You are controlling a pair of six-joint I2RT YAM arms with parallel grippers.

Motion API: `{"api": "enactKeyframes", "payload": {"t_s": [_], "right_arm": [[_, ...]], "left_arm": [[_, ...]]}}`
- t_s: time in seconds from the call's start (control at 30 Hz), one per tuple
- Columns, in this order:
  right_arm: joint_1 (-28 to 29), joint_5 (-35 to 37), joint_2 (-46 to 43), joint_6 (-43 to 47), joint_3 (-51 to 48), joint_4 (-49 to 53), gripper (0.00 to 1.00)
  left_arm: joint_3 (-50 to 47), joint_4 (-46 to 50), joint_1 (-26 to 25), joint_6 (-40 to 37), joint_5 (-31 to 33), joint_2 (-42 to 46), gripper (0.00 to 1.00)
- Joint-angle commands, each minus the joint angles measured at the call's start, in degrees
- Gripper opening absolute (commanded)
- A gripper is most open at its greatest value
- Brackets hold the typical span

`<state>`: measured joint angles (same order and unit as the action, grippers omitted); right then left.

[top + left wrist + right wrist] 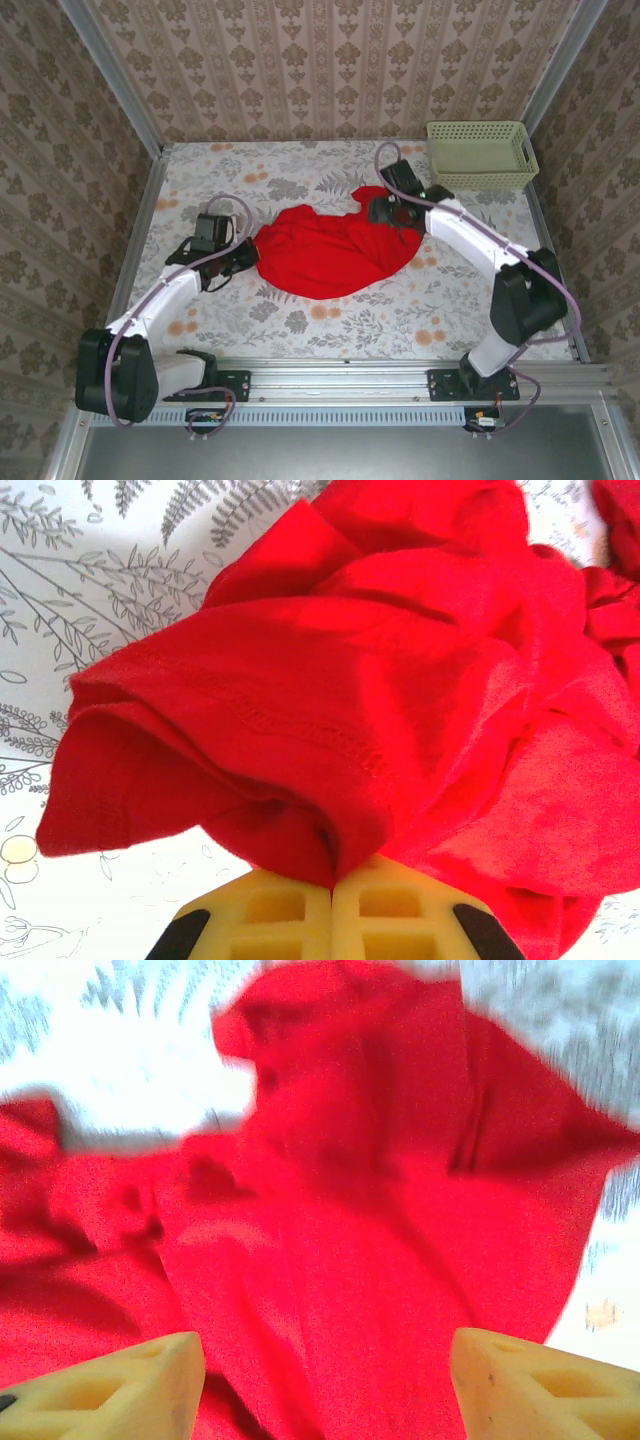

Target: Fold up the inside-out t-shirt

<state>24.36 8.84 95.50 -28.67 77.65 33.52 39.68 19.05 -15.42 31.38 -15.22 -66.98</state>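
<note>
L end effector [332,892] clamped on inside-out t-shirt [380,680] hem; R end effector [322,1350] open, apparently just over cloth (blurry).

Nothing readable here, tbh. The inside-out t-shirt [400,680] just ahead of the left gripper [332,888] shows a stitched hem, but no tag or print I can make out. The floral tablecloth [300,320], the patterned walls [320,60] and the basket [480,180] out past the right gripper [385,210] have no letters, numbers or logos that I can read either.
</note>
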Motion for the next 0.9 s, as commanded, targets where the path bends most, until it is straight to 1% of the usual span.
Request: {"api": "enactKeyframes", "payload": {"t_s": [0.0, 0.13, 0.23, 0.37, 0.43, 0.5, 0.53, 0.63, 0.67, 0.7, 0.73, 0.87], "right_arm": [[0.0, 2.8, 9.2, 3.5, 8.7, 4.0, 0.68], [-0.3, 5.8, 19.5, 5.2, 19.5, 8.5, 0.68], [-0.7, 7.6, 24.1, 5.5, 24.2, 11.6, 0.68], [-1.6, 9.1, 27.9, 4.5, 26.3, 14.5, 0.67], [-2.1, 8.5, 28.6, 4.5, 26.3, 14.5, 0.63], [-2.4, 6.6, 28.6, 5.7, 26.3, 13.5, 0.53], [-2.5, 6.1, 28.3, 6.3, 26.3, 12.9, 0.46], [-2.7, 5.2, 26.2, 7.7, 26.3, 11.6, 0.19], [-2.9, 5.2, 24.9, 8.0, 26.2, 11.4, 0.11], [-3.1, 5.3, 23.7, 8.1, 26.1, 11.3, 0.06], [-3.4, 5.6, 22.0, 8.1, 25.9, 11.3, 0.01], [-4.3, 7.1, 13.3, 9.2, 23.2, 10.1, 0.00]], "left_arm": [[-0.7, -1.1, -0.4, 1.4, -0.2, 2.4, 0.00], [-0.8, -0.4, -0.4, 1.1, 0.3, 3.2, 0.00], [-0.7, 0.0, -0.4, 0.8, 0.7, 3.3, 0.00], [-0.6, -0.6, -0.4, 0.8, 0.9, 2.8, 0.00], [-0.5, -0.8, -0.4, 0.9, 1.0, 2.4, 0.00], [-0.3, -1.2, -0.4, 1.0, 1.0, 2.1, 0.00], [-0.1, -1.2, -0.4, 0.9, 1.1, 1.9, 0.00], [1.2, -0.4, -0.2, 0.4, 1.8, 1.8, 0.00], [1.7, -0.1, 0.0, 0.3, 2.0, 2.0, 0.00], [2.1, 0.2, 0.2, 0.1, 2.2, 2.3, 0.00], [2.8, 0.6, 0.6, -0.1, 2.4, 2.7, 0.00], [5.8, 2.1, 3.3, -0.8, 2.3, 4.8, 0.00]]}}
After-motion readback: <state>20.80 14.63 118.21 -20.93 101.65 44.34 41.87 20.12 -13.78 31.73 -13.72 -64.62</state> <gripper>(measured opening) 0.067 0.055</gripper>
